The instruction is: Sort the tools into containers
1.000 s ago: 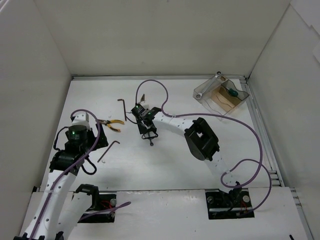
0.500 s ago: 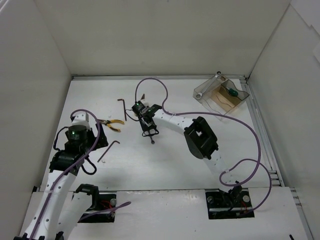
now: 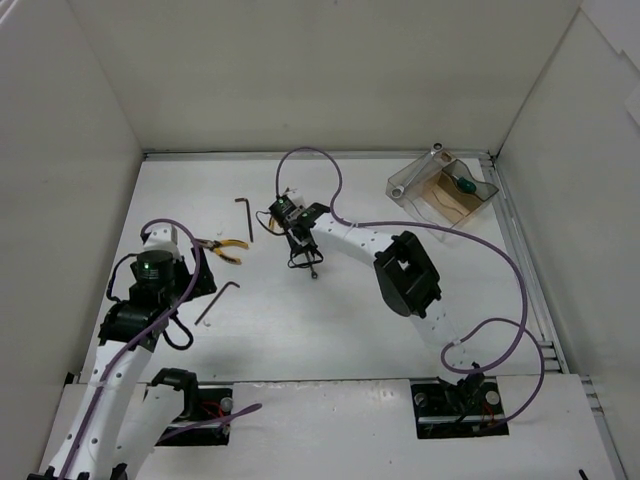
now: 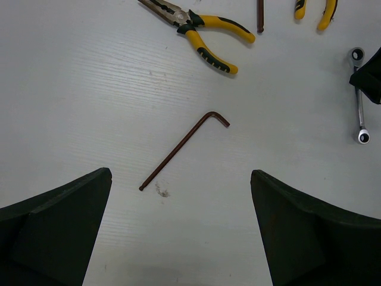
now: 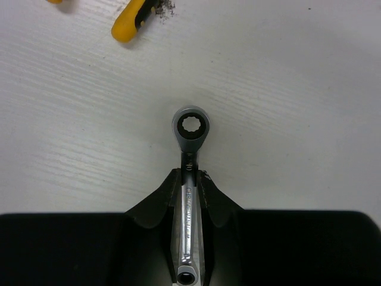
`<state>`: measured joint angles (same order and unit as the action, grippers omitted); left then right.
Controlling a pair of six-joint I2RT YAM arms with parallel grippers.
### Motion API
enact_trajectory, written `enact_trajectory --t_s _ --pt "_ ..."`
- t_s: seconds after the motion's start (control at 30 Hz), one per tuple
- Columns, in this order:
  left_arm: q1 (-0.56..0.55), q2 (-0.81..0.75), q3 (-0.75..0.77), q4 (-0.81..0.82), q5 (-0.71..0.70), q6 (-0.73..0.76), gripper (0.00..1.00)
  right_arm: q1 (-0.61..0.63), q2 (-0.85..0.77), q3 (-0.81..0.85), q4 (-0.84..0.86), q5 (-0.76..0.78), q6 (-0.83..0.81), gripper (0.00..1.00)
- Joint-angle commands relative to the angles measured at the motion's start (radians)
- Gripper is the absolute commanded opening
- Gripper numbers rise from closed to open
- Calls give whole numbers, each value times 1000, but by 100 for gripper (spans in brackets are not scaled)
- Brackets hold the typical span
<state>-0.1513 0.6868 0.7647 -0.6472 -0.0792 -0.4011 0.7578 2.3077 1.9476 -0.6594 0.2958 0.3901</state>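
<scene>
A silver wrench (image 5: 190, 126) is clamped by its shaft between the fingers of my right gripper (image 5: 190, 176), ring end sticking out over the white table. From above, that gripper (image 3: 303, 248) sits mid-table, the wrench (image 3: 312, 268) poking out below it. My left gripper (image 4: 180, 173) stands open above a thin dark hex key (image 4: 184, 149). Yellow-handled pliers (image 4: 196, 33) lie beyond it. A second hex key (image 3: 245, 215) lies farther back. The clear container (image 3: 410, 186) at the far right holds a green-handled screwdriver (image 3: 465, 185).
White walls enclose the table on three sides. Purple cables (image 3: 480, 250) loop over the right arm and across the right half of the table. Another yellow handle (image 5: 131, 21) lies just ahead of the right gripper. A raised rail (image 3: 525, 270) runs along the right edge.
The right gripper has shut on the wrench and shifted slightly back and right with it. The left arm has not moved.
</scene>
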Motion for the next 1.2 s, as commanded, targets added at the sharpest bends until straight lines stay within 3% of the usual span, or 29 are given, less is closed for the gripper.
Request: enact_trajectory --t_s 0.0,0.4,0.9,1.17 --pt "4 8 36 32 -8 -5 100 -26 -139 47 32 58 7 0" --pt "4 13 35 38 -2 -1 100 -144 -194 96 96 105 41 0" --pt "4 -24 13 60 -2 4 100 -503 -108 336 187 155 154 0" --pt "4 -63 -18 103 9 -8 100 -610 -34 381 305 180 234 0"
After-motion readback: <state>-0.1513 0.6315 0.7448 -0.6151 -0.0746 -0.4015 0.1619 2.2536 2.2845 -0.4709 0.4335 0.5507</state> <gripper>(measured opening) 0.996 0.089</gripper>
